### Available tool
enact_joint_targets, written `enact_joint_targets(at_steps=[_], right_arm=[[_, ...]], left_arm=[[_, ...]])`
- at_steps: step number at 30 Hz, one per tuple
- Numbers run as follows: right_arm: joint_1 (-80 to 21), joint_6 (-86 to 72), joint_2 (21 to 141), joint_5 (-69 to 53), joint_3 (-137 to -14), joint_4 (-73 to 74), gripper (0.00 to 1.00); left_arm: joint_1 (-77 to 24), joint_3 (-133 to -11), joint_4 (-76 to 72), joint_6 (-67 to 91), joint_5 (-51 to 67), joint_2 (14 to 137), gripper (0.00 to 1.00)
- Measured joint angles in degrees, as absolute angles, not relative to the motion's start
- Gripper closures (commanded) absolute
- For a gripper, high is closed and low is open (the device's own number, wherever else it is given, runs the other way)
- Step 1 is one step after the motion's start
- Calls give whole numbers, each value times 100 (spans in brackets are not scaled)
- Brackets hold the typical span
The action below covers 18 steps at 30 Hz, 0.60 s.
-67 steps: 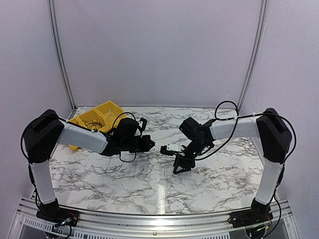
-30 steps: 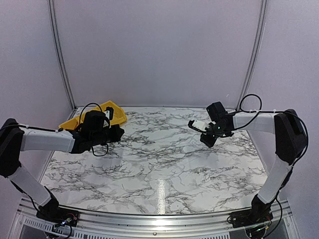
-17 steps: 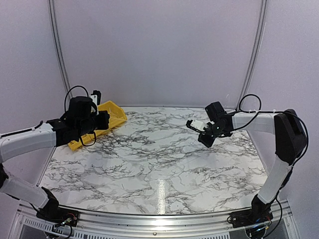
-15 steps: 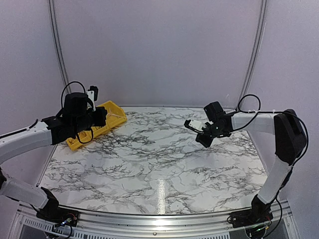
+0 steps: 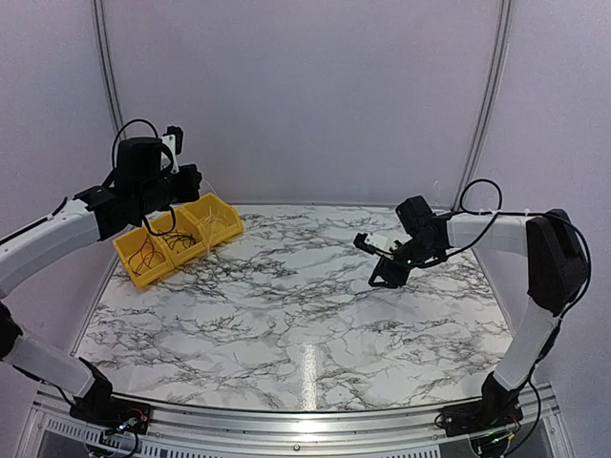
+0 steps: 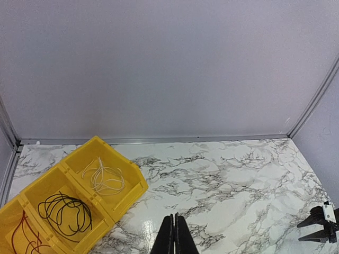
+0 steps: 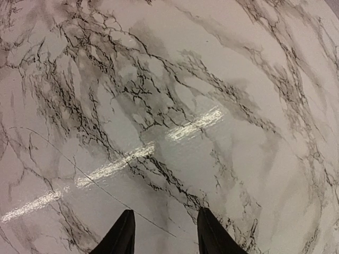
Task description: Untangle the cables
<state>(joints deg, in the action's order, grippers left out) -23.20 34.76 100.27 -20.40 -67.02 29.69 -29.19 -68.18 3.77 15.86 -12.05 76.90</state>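
Note:
The cables lie sorted in a yellow three-compartment bin [image 5: 221, 229] [image 6: 132, 186] at the table's back left. They are pale loops [image 6: 103, 177], black loops [image 6: 66, 209] [image 5: 177, 240] and reddish strands [image 6: 24, 238] [image 5: 141, 256]. My left gripper [image 5: 189, 178] [image 6: 175, 235] hangs high above the bin, shut on a thin white cable. My right gripper [image 5: 382, 279] [image 7: 165, 233] is low over the marble at the right, open with nothing held. A hair-thin dark strand [image 7: 106, 190] lies on the marble and runs between its fingers.
The marble table [image 5: 305, 315] ends at a metal rail along the back wall [image 6: 159, 140]. White enclosure walls stand close on both sides. The right arm's black hose [image 5: 477, 191] loops above its forearm.
My left arm rose from beside the bin to well above it, uncovering the bin. My right gripper tipped down toward the table.

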Motion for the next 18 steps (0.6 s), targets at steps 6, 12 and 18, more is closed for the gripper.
enact_joint_targets(at_steps=[6, 12, 18], right_arm=[[-2322, 3483, 10027, -2150, -6702, 3079, 58], [-2322, 3542, 10029, -2143, -6702, 3098, 57], [-2322, 3562, 10200, -2137, -6702, 3096, 57]], left_arm=[[-2919, -7535, 467, 1387, -1028, 8261, 100], [-2849, -8475, 685, 993, -1055, 8656, 100], [-2370, -9745, 808, 755, -934, 9255, 100]])
